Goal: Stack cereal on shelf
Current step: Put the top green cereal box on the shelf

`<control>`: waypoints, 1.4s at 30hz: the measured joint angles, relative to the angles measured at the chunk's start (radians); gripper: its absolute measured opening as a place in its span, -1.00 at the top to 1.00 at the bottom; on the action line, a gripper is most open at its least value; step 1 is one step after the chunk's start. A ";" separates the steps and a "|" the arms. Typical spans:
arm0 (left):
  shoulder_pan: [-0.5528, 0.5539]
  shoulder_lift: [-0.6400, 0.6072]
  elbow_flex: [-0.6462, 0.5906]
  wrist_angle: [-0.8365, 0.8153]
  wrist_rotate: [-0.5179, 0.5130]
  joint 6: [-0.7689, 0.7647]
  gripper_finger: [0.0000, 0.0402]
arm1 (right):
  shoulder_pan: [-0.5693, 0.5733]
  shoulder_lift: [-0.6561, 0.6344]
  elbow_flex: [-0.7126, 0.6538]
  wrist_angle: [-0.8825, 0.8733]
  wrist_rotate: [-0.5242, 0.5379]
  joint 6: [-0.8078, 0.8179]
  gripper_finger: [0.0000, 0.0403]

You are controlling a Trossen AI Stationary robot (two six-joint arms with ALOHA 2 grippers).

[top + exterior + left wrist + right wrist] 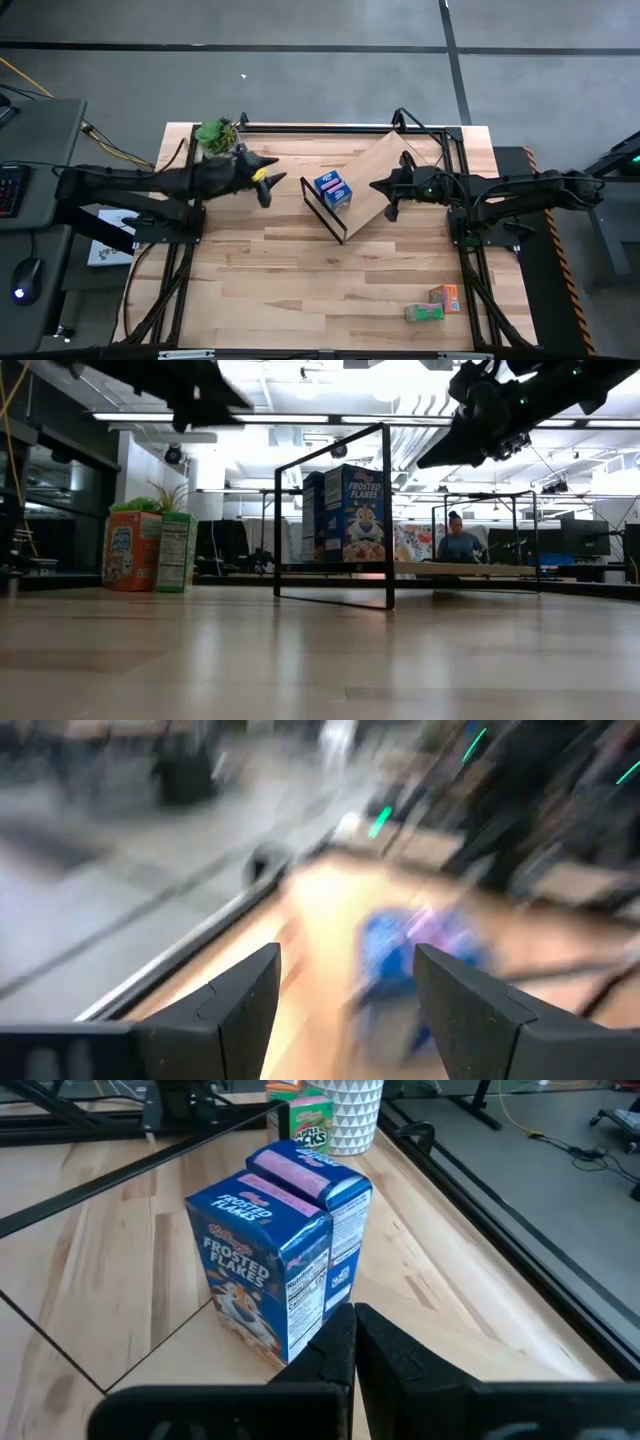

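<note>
Two blue cereal boxes [333, 190] [345, 512] [280, 1250] stand upright side by side on the shelf's light wood panel [392, 170], just inside its thin black frame [385, 510]. A green box [424, 313] and an orange box [447, 297] sit on the tabletop near the near right corner. My left gripper [272, 182] [345, 1010] hangs open in the air to the left of the blue boxes. My right gripper [380, 187] [355, 1345] is shut and hovers over the panel to their right.
A potted green plant [218, 134] in a white patterned pot [350, 1110] stands at the far left corner, with another green box [310, 1132] beside it. Bare tabletop [300, 290] lies toward the near edge. A person [458, 543] sits in the room behind.
</note>
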 joint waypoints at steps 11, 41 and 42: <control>0.164 0.160 0.108 -0.471 -0.026 -0.300 -0.10 | 0.000 0.000 0.000 -0.013 0.102 0.072 1.00; 0.118 0.173 0.108 -0.609 -0.510 -0.592 -0.16 | 0.000 0.001 -0.109 0.143 0.156 0.208 1.00; 0.124 0.178 0.108 -0.610 -0.508 -0.592 -0.19 | 0.000 0.001 -0.109 0.145 0.156 0.203 1.00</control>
